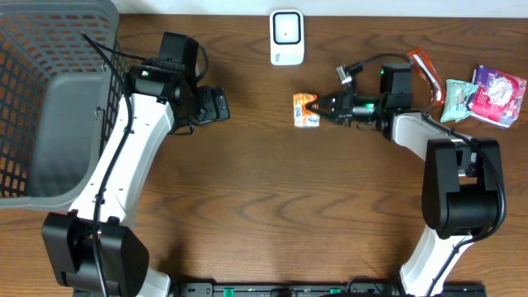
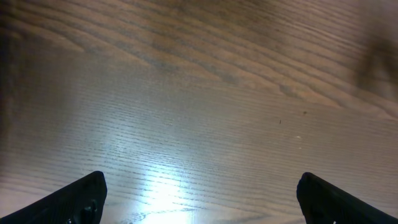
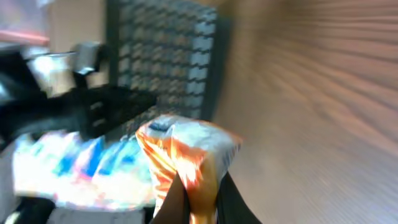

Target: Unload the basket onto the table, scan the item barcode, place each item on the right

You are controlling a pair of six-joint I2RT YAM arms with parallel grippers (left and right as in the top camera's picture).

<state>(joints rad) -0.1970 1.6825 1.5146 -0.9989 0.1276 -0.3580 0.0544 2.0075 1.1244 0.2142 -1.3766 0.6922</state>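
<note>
At the near edge of the table, the bases of both arms are seen, the left arm reaching up along the basket side and the right arm bent back toward the middle. Further out, about mid-table, the orange and white packet is gripped at its right edge by the right hand, whose fingers are pinched fully together on the wrapper. The right hand is pointed leftward, toward the table's centre. The packet's long axis appears to be laid from the near side to the far side, crosswise to the fingers, with a flat printed face turned upward. The packet is lifted off the wood. In the right wrist view the packet is blurred and is seen rising from between the fingertips. Level with it and well apart to the left, the left hand is spread wide and nothing is held; only bare wood is shown between its fingers. Off to the right, several other packets are scattered. At the left, a grey mesh basket is placed. At the far edge, a white scanner is set, just beyond the packet.
</note>
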